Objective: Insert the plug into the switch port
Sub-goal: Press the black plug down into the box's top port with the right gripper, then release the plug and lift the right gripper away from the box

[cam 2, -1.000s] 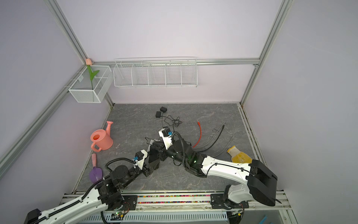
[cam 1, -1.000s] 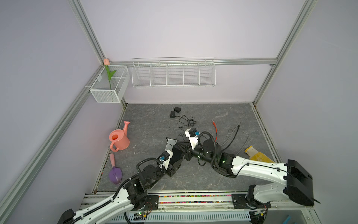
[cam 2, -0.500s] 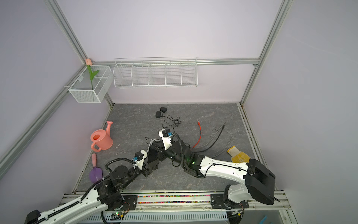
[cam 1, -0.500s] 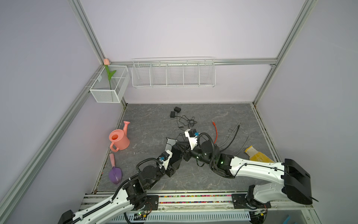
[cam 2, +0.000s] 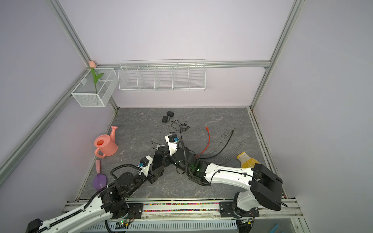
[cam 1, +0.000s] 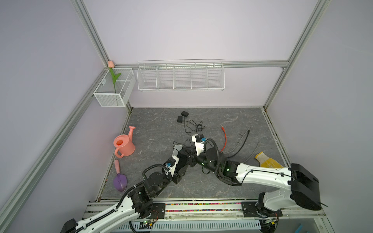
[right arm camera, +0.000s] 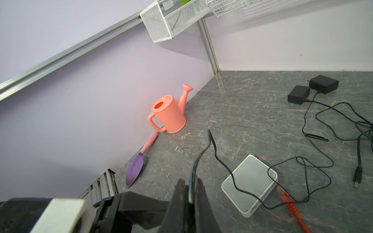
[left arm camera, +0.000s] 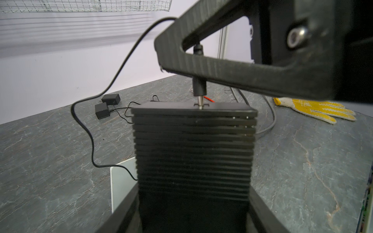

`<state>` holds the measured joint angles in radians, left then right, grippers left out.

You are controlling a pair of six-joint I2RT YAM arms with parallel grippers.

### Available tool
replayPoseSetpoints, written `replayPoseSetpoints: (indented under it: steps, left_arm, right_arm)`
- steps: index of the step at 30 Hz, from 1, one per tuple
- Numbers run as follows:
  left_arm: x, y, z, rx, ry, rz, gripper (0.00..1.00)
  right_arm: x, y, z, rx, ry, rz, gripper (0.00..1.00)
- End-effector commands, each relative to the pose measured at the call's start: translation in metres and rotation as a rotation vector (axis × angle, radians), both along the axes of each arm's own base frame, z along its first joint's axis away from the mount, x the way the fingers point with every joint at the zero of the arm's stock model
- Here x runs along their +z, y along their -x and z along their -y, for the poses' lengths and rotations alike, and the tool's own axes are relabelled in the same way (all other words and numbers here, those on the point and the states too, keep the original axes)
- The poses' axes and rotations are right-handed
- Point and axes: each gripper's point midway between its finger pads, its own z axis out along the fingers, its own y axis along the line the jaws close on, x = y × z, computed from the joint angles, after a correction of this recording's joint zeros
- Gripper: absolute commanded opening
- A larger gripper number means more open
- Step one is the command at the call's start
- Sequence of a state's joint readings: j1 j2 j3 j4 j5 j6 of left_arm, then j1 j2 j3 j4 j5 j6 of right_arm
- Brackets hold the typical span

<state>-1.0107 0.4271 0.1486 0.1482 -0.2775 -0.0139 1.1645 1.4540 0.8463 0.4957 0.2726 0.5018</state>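
The switch (left arm camera: 193,151), a black ribbed box, was made out only in the L wrist view. It was held upright by the L gripper (left arm camera: 193,209), whose jaws were set fairly wide against the box's two sides. In that same view the plug (left arm camera: 199,88) was held vertical above it, w/ its metal tip touching the port (left arm camera: 200,105) in the top face; how deep it sat could not be told. None of that contact was shown in the R wrist view. There the R gripper (right arm camera: 190,193) was seen w/ jaws pinched nearly together on the plug, its thin black cord running out btwn them. In both top views the two grippers were seen tip to tip at mid-table (cam 1: 161,131), w/ switch and plug hidden btwn them. A white box (right arm camera: 249,179) lay flat close by, an orange cable (right arm camera: 292,209) at its side. A watering can (right arm camera: 169,114) and trowel (right arm camera: 136,167) were shown by the wall. A yellow glove (left arm camera: 314,110) was caught in the L wrist view, not the R.
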Motion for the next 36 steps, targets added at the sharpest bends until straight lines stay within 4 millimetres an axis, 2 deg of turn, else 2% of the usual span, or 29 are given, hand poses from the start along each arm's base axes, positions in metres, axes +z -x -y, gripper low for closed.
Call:
replayPoseSetpoints:
  steps: [1, 12, 24, 28, 30, 32, 35, 36]
  left_arm:
    - [0.211, 0.028, -0.05, 0.022, 0.656, 0.418, 0.0]
    - [0.217, 0.027, -0.061, 0.065, 0.699, 0.438, 0.0]
    - [0.224, 0.025, -0.069, 0.101, 0.742, 0.444, 0.0]
    - [0.223, 0.024, -0.067, 0.099, 0.733, 0.441, 0.0]
    - [0.218, 0.023, -0.065, 0.1, 0.718, 0.428, 0.0]
    - [0.205, 0.016, -0.062, 0.125, 0.678, 0.397, 0.0]
    - [0.172, 0.005, -0.056, 0.162, 0.597, 0.336, 0.0]
    - [0.158, 0.0, -0.054, 0.181, 0.558, 0.303, 0.0]
  right_arm:
    - [-0.173, 0.047, 0.047, 0.054, 0.535, -0.272, 0.07]
    - [-0.196, 0.054, 0.052, 0.001, 0.597, -0.318, 0.06]
    - [-0.201, 0.06, 0.052, -0.027, 0.623, -0.327, 0.06]
    - [-0.198, 0.06, 0.053, -0.027, 0.623, -0.325, 0.06]
    - [-0.188, 0.057, 0.052, -0.03, 0.628, -0.306, 0.07]
    - [-0.172, 0.053, 0.05, -0.025, 0.647, -0.274, 0.1]
    - [-0.127, 0.04, 0.045, -0.004, 0.647, -0.209, 0.3]
    - [-0.108, 0.034, 0.045, 0.01, 0.627, -0.187, 0.43]
